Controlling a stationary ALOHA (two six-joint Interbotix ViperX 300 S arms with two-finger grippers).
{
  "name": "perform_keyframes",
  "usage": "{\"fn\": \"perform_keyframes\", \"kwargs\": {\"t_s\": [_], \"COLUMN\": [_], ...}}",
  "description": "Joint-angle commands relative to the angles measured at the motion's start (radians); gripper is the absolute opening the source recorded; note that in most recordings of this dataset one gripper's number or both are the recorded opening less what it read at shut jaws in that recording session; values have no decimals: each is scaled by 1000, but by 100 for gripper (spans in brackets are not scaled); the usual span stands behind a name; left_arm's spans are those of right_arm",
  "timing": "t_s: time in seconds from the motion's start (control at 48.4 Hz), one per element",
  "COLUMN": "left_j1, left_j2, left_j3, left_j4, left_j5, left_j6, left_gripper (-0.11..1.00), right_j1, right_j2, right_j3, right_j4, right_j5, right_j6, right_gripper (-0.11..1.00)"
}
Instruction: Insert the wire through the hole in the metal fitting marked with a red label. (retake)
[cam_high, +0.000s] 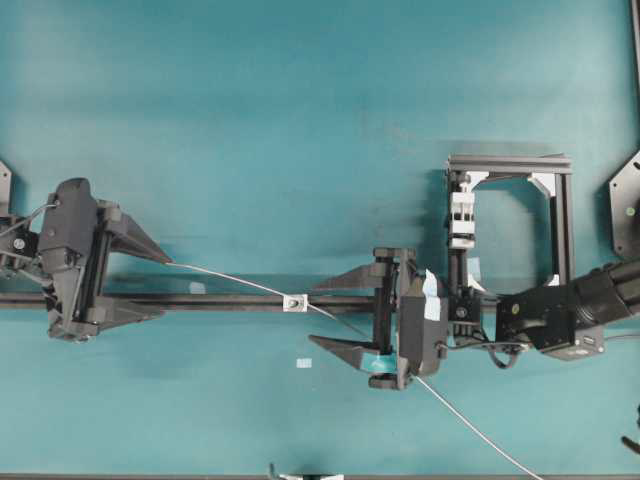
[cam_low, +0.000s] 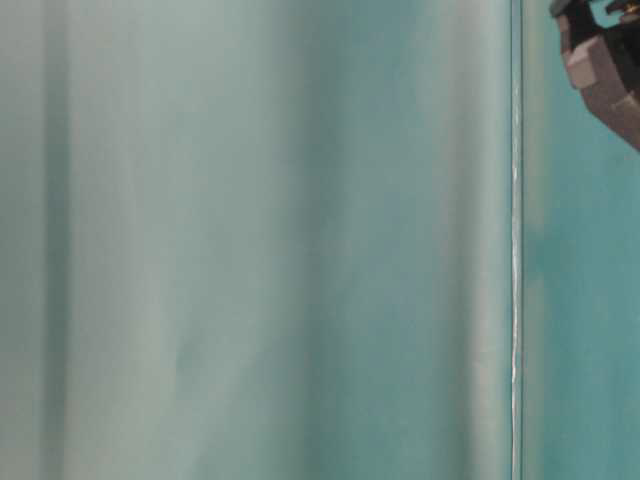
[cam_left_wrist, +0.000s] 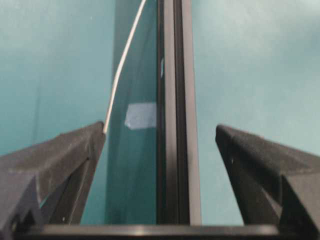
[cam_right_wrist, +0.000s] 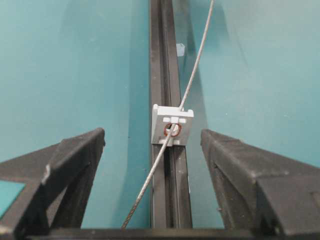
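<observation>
The long, thin, silver-grey wire (cam_high: 232, 279) already runs through the tiny dark round hole (cam_right_wrist: 172, 130), ringed in red, at the centre of the small silvery-white square metal fitting (cam_right_wrist: 172, 125), so the insertion itself looks done. The fitting sits on the long black rail (cam_high: 200, 299) that lies across the teal table (cam_high: 300, 120).

In the overhead view the wire passes from the left claw (cam_high: 168, 286), across the fitting, under the right claw (cam_high: 322, 318) and on toward the bottom right of the table. The right wrist view shows strand on both sides of the fitting, with a good length through.

Both claws stand spread wide and neither pinches anything. The wire's end lies against the inner face of one left finger (cam_left_wrist: 60, 155); whether it only rests there is hard to tell, though the jaws are plainly apart. The right claw straddles the rail and wire without touching either.

What is left seems small: pulling the arms clear. The table-level view is a blur and adds nothing.
</observation>
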Motion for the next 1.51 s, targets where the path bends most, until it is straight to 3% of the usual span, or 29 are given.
{"fn": "perform_keyframes", "kwargs": {"t_s": [0.0,0.269,0.496,0.992,1.488], "left_j1": [25,107,130,213,225], "left_j2": [-17,-37,-95,-169,-169], "left_j3": [-6,-12,-11,-8,-25], "left_j4": [3,3,3,3,3], "left_j5": [-6,-8,-9,-9,-9], "left_j6": [6,106,176,192,209], "left_gripper": [74,75,75,75,74], "right_j1": [2,3,3,-52,-87], "right_j2": [-34,-60,-94,-206,-262], "right_j3": [-9,6,29,124,175], "right_j4": [-3,-3,-3,-3,-3], "right_j5": [-6,-2,-2,-2,-2], "right_j6": [0,-5,-5,-6,-8], "right_gripper": [85,85,85,85,85]}}
